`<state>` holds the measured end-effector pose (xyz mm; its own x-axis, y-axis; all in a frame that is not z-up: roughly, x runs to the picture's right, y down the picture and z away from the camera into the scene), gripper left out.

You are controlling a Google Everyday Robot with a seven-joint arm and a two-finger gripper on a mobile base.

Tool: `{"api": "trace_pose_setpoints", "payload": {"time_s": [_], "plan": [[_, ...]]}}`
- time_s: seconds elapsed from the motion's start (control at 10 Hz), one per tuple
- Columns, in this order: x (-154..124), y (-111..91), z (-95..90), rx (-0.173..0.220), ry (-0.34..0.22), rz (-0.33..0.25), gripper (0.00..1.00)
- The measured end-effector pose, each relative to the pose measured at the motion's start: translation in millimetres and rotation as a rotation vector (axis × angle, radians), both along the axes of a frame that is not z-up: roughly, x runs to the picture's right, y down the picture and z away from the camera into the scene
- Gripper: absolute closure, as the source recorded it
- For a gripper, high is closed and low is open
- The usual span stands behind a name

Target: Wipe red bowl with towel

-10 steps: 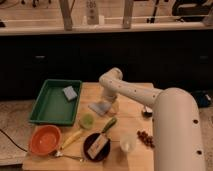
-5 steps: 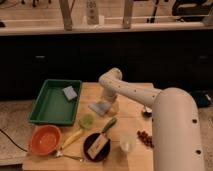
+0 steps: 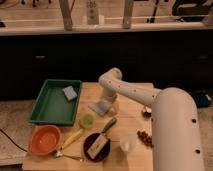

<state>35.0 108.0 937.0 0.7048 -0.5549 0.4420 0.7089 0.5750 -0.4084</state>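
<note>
The red bowl (image 3: 45, 139) sits empty at the table's front left corner. The towel (image 3: 99, 107), a small grey-blue cloth, lies flat near the middle of the table. My gripper (image 3: 110, 105) points down at the towel's right edge, at the end of the white arm (image 3: 131, 90) that reaches in from the right. The gripper is well to the right of and behind the bowl.
A green tray (image 3: 50, 102) holding a blue sponge (image 3: 69, 92) stands at the left. In front of the towel are a green round thing (image 3: 87, 121), a green-handled tool (image 3: 108, 125), a yellow-handled utensil (image 3: 71, 138), a black plate (image 3: 88, 151), a white cup (image 3: 128, 144) and grapes (image 3: 145, 138).
</note>
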Motion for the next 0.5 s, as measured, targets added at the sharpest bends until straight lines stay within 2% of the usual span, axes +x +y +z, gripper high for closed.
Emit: {"api": "trace_pose_setpoints", "payload": {"time_s": [0.2, 0.5], "plan": [[-1.7, -1.2, -0.5, 0.005, -0.017, -0.003, 0.20], [-23.3, -1.9, -3.9, 0.014, -0.073, -0.022, 0.20]]}}
